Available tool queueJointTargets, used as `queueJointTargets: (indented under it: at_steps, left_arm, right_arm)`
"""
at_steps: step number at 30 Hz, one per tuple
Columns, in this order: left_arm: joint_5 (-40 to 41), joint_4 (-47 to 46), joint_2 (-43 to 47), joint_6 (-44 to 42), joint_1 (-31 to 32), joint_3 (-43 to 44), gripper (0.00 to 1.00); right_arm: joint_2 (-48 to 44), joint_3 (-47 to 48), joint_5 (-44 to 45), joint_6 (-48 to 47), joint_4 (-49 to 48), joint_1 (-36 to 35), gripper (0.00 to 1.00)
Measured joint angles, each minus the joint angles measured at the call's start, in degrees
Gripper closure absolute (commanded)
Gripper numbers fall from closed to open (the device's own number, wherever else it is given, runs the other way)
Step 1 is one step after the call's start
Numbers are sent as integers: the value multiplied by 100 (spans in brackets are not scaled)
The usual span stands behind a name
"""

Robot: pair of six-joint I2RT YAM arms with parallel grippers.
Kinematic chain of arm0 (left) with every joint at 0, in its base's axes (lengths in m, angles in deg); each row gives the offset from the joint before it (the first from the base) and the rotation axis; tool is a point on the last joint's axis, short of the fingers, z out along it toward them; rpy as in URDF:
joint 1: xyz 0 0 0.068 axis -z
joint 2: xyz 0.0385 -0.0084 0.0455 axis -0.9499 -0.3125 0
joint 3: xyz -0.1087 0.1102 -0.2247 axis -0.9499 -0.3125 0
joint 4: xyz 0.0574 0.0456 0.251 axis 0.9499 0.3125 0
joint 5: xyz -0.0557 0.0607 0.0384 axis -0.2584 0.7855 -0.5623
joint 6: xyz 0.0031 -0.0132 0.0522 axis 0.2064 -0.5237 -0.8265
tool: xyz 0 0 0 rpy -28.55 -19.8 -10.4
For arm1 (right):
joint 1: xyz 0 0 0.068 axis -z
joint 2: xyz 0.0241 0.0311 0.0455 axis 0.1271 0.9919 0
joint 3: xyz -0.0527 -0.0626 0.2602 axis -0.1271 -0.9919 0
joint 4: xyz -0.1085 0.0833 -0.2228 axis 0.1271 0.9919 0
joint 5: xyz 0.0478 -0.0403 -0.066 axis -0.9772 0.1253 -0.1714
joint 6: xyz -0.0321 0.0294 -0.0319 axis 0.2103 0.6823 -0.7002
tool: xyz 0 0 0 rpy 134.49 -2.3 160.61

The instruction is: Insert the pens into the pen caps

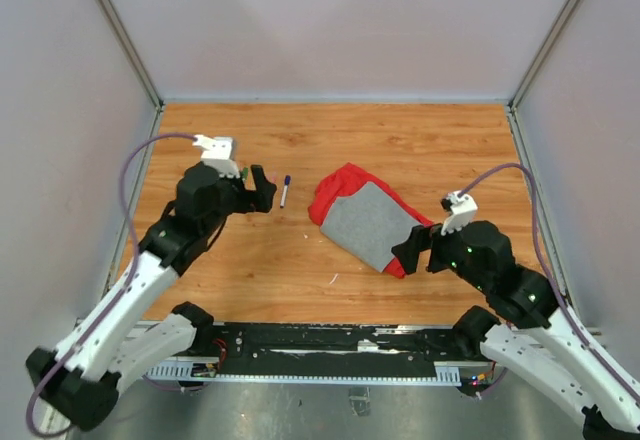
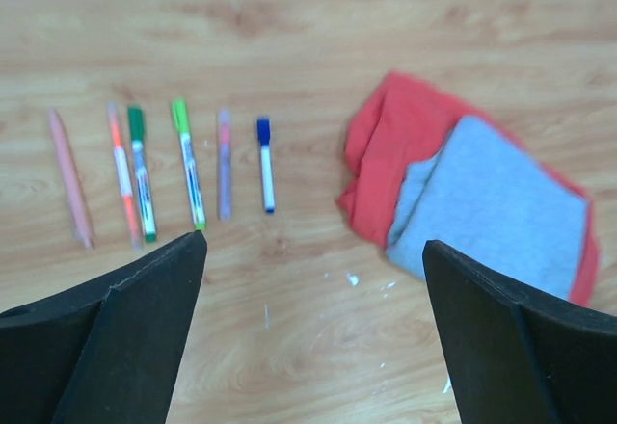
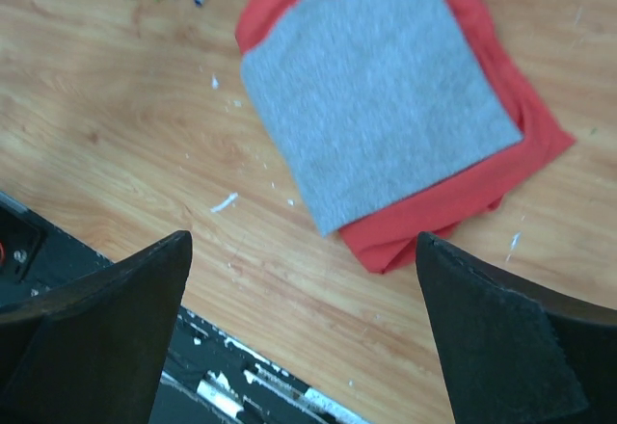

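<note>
Several pens lie side by side on the wooden table in the left wrist view: pink (image 2: 70,178), orange (image 2: 123,175), dark green (image 2: 142,173), light green (image 2: 188,164), purple (image 2: 225,164) and blue (image 2: 265,166). Pen caps sit on their far ends, such as the blue cap (image 2: 262,131) and the dark green cap (image 2: 136,122). From above only the blue pen (image 1: 285,191) shows whole; my left arm hides most of the others. My left gripper (image 2: 313,243) (image 1: 258,192) hovers open and empty just short of the row. My right gripper (image 3: 304,241) (image 1: 412,250) is open and empty at the cloth's near corner.
A folded red-and-grey cloth (image 1: 365,218) (image 2: 472,193) (image 3: 381,96) lies mid-table, right of the pens. The black base rail (image 3: 222,385) (image 1: 330,345) runs along the near edge. Grey walls close in the table on three sides. Small white flecks (image 2: 352,278) dot the wood.
</note>
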Motion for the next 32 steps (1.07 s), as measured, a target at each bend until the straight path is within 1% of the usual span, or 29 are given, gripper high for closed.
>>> queueJointTargets:
  at_steps: [3, 6, 10, 14, 20, 32]
  left_arm:
    - [105, 120, 1047, 9, 4, -31, 0]
    - [186, 251, 1714, 33, 4, -66, 0]
    - [245, 505, 2496, 116, 4, -396, 0]
    - [326, 680, 3069, 188, 4, -662, 0]
    - [568, 695, 3377, 199, 7, -894, 0]
    - [693, 774, 3180, 175, 4, -960, 1]
  right_arm:
    - [-603, 50, 192, -275, -168, 9, 2]
    - [-994, 68, 374, -492, -273, 13, 2]
    - [-1285, 68, 597, -713, -264, 13, 1]
    - [-1469, 68, 800, -844, -184, 13, 1]
    - [-1556, 35, 1032, -911, -48, 13, 1]
    - [-1482, -9, 1134, -922, 42, 13, 2]
